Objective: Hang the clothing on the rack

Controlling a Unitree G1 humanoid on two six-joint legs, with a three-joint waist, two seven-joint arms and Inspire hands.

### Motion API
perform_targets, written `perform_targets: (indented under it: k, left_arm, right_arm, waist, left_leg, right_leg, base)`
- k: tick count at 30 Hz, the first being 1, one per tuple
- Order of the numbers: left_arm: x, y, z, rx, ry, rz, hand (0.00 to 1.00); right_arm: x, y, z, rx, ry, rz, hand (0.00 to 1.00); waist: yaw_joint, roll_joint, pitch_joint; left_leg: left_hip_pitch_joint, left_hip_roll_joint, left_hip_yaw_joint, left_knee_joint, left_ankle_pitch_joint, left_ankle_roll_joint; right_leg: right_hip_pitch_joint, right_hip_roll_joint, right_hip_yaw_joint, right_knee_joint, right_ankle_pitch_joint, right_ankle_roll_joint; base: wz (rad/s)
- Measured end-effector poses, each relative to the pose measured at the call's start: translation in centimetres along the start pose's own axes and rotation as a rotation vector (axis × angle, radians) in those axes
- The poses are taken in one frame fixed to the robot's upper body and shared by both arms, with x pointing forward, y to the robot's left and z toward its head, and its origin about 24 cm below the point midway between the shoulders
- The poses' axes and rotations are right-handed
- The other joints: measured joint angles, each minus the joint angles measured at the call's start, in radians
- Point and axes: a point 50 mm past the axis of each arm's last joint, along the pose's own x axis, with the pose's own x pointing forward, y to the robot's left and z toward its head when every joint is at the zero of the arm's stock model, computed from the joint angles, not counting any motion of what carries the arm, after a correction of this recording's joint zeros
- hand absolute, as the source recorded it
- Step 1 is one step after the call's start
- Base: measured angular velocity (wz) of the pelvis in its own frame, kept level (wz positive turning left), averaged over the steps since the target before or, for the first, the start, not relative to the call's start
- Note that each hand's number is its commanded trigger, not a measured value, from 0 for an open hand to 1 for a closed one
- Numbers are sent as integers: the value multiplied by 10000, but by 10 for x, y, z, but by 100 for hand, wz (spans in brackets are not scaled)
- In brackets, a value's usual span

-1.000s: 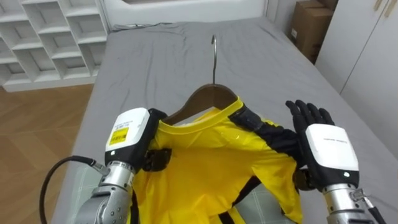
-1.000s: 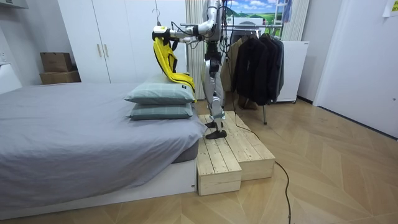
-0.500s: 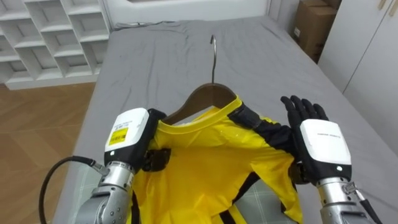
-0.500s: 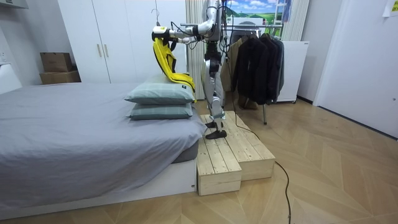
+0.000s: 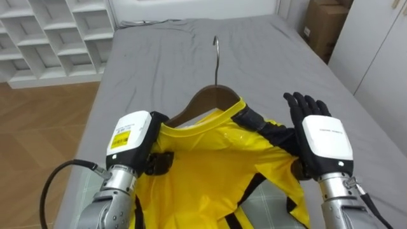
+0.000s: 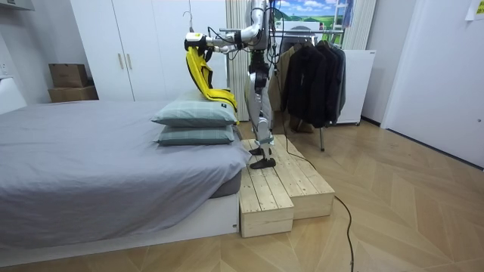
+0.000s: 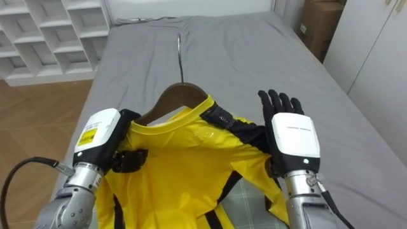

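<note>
Yellow black-trimmed shirt (image 5: 216, 159) on a brown wooden hanger (image 5: 213, 97), above the grey bed (image 5: 159, 57). Right hand (image 5: 324, 143): straight, spread fingers (image 5: 308, 107) at its right shoulder. Left hand (image 5: 130, 137) at the other; hold cannot be told.

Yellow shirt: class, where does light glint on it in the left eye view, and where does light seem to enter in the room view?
Left eye view: small pale glints lie on the yellow shirt near its collar, beside the open right hand. Room view: light seems to enter at the window-like patch above the dark hanging clothes.
</note>
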Motion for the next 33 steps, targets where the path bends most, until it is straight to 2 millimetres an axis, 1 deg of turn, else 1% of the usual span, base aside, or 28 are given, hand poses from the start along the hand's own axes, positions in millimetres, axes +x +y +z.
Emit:
perform_targets:
  k: [9, 17, 22, 26, 29, 33]
  left_arm:
    - [0, -1, 1, -49, -9, 5, 100]
    - [0, 0, 1, -4, -6, 14, 100]
    - [0, 0, 1, 66, -18, -2, 100]
    - [1, -1, 2, 252, -68, -129, 100]
    - [1, -2, 2, 429, -51, -277, 100]
    - [1, -3, 2, 461, 64, -332, 100]
  right_arm:
    - [4, 0, 2, 45, -68, -18, 0]
    - [8, 0, 6, 48, -144, -55, 0]
    - [8, 1, 6, 23, -131, 81, 0]
    - [7, 3, 6, -60, -45, 385, 0]
    - [8, 7, 9, -104, -110, 854, 0]
    - [11, 7, 10, -174, -141, 1249, 0]
  waist:
    - [28, 0, 4]
    - [76, -51, 43]
    - [137, -150, 103]
    - [299, -177, 89]
    - [332, -214, 66]
    - [395, -271, 49]
  left_leg:
    - [74, -6, -57, -43, 0, 0]
    - [79, -13, -77, -104, 0, 0]
    - [60, -12, -80, -108, 0, 0]
    - [65, -18, -81, -107, 0, 0]
    - [83, -10, -134, -108, 0, 0]
    - [93, -16, -410, -110, 0, 0]
  right_leg:
    - [56, 20, 6, -13, 0, 0]
    - [123, 30, -20, -154, 0, 0]
    - [113, 27, -46, -157, 0, 1]
    - [109, 15, -49, -155, 1, 2]
    - [117, 27, -70, -131, 1, 2]
    - [134, 41, -105, -122, 1, 2]
  base:
    - [0]
    - [1]
    - [0]
    - [0]
    - [1]
    - [2]
